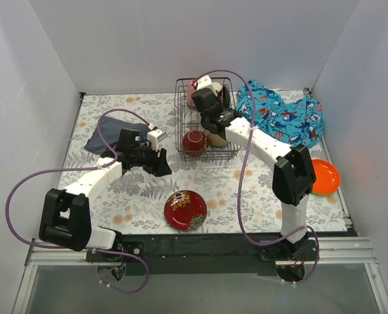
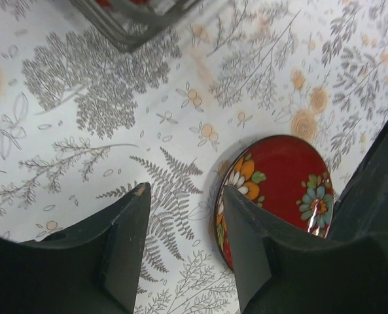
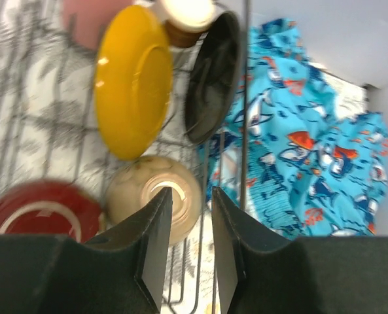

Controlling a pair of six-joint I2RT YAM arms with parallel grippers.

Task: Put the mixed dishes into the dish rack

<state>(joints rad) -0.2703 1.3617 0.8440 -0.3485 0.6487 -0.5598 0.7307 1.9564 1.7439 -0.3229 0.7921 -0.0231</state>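
Left gripper [image 2: 186, 193]: I've got it hanging over the floral table [image 1: 135, 196], left of centre, with its fingers partly open and nothing between them.
Red floral plate [image 2: 279, 190]: it lies flat on the table near the front edge, outside the rack. On my left wrist view its left rim runs behind the right-hand finger, and I can't tell whether they touch.
Right gripper [image 3: 190, 196]: it reaches over the dish rack [image 1: 180, 124] from the right and points down into it. The fingers are drawn close with a narrow gap, gripping nothing.
Dish rack: far centre of the table, between the two cloths.
Tan bowl [image 3: 131, 190]: inside the rack at its near right, showing just past my right fingertips.
Dark red bowl [image 3: 43, 209]: inside the rack on the near side, just left of the tan bowl.
Yellow plate [image 3: 131, 82]: standing on edge in the rack, beyond the bowls.
Dark plate [image 3: 210, 75]: also on edge, just right of the yellow plate, by the rack's right wall.
Pink cup [image 3: 82, 16]: far left of the rack and blurred, so I'm going by colour.
Orange plate [image 1: 326, 176]: flat at the table's right edge, well apart from the rack and partly behind my right arm.
Blue patterned cloth [image 1: 282, 114]: bunched just right of the rack.
Dark navy cloth [image 1: 112, 134]: left of the rack, beside my left arm.
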